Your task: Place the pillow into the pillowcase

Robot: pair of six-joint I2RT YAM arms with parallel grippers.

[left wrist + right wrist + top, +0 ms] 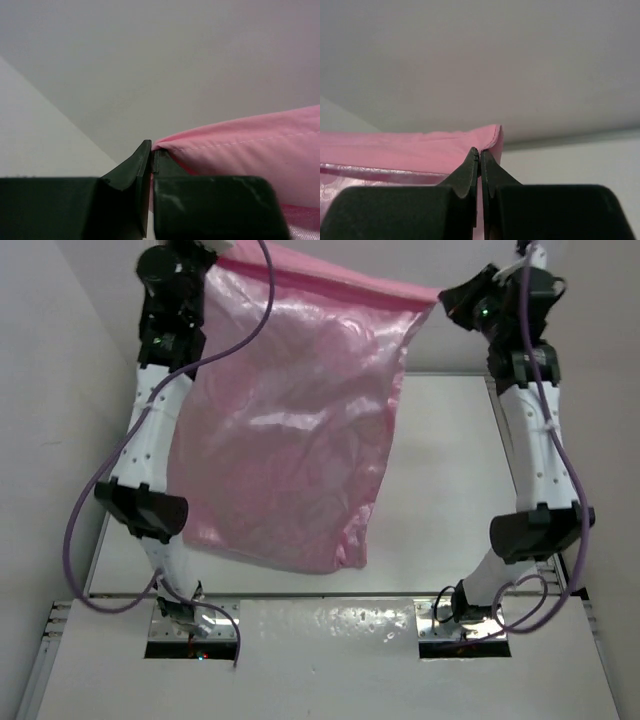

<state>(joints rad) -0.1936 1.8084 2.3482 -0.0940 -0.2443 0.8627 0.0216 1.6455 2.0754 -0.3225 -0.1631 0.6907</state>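
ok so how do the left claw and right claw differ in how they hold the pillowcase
The left claw pinches the pillowcase at its top left corner, the right claw at its top right corner. In the wrist views the hem runs rightward from the left claw, leftward from the right claw. Both are shut on the hem, with the pillowcase hanging between them.

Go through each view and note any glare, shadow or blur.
Top view: white glare streaks across the glossy pillowcase, and speckled reflections on the near edge of the table. Left wrist view: the left gripper is a dark, soft-edged foreground mass, the pink hem's stitching sharper. Right wrist view: the right gripper is likewise underlit, nearly a silhouette.
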